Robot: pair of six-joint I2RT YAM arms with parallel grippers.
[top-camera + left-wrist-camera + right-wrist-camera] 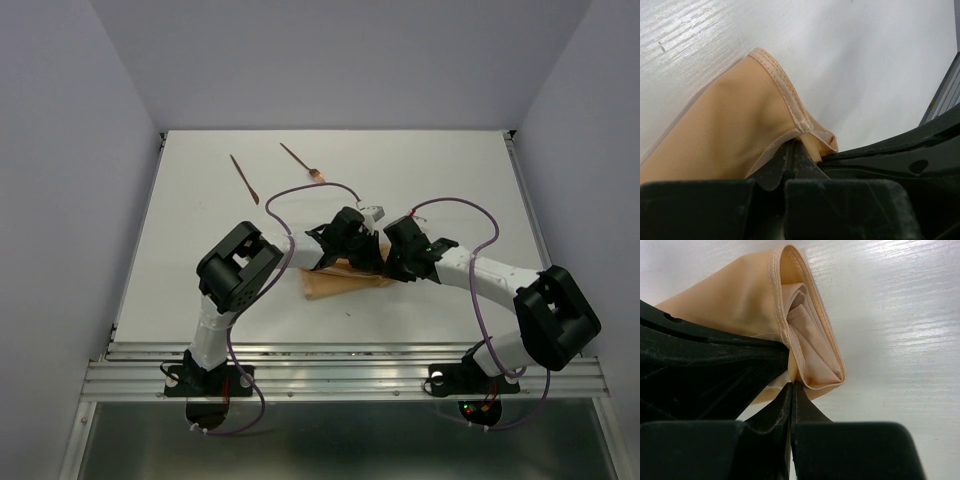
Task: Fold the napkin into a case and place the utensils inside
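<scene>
The left gripper and right gripper both pinch the folded napkin on the table, well apart from the utensils. One hard tug could pull the folds open.

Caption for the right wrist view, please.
The right gripper pinches the folded tan napkin by its stitched hem, over the white table.

Folded tan napkin; plain utensil, pale-headed utensil farther back
</scene>
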